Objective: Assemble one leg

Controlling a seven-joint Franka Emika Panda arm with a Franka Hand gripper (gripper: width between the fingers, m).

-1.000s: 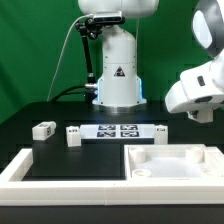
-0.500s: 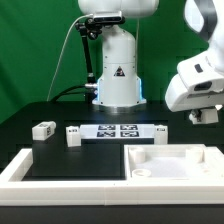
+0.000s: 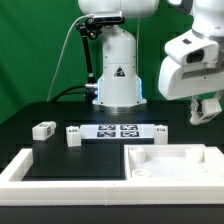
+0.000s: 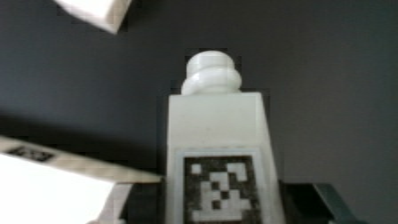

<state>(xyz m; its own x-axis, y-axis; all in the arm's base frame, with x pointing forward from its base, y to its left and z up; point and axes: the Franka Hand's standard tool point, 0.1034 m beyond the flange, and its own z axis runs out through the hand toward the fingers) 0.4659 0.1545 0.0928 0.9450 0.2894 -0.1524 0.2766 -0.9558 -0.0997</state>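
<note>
Black tabletop [image 3: 30,112], green backdrop, arm base at the back. I am watching the gripper [image 3: 206,108] hanging high on the exterior view's right, well above the table. In the wrist view the jaws are clamping the leg [image 4: 217,150] near its tagged end. Dark fingers [image 4: 320,198] are showing on either flank, the tag is facing the camera, and the rounded peg end is pointing away from the fingers. In the exterior view I am making out the leg in the grip; it is a small white block between the fingers.

Step in hand, as I am judging it: carrying the leg over to the panel [image 3: 185,160] and seating its peg in a corner socket. To do it well I am wanting:
- the leg square between the fingers
- the peg directly above the socket before any descent
- a slow drop
- turning only once the peg is sitting inside

With the grip sitting at the tagged end, I am expecting the leg to tip if the peg catches a rim.

Containers: the panel is lying flat at the front on the exterior view's right, recesses facing up. The round socket [image 3: 146,171] at its near corner is showing nothing in it. A white frame [image 3: 18,170] is bordering the front on the exterior view's left, enclosing only bare black surface. One spare leg [image 3: 43,129] and a second spare leg [image 3: 72,136] are lying outside both, near the marker board [image 3: 118,131]. A small white piece [image 3: 160,131] is sitting at the board's other end, probably another leg.
</note>
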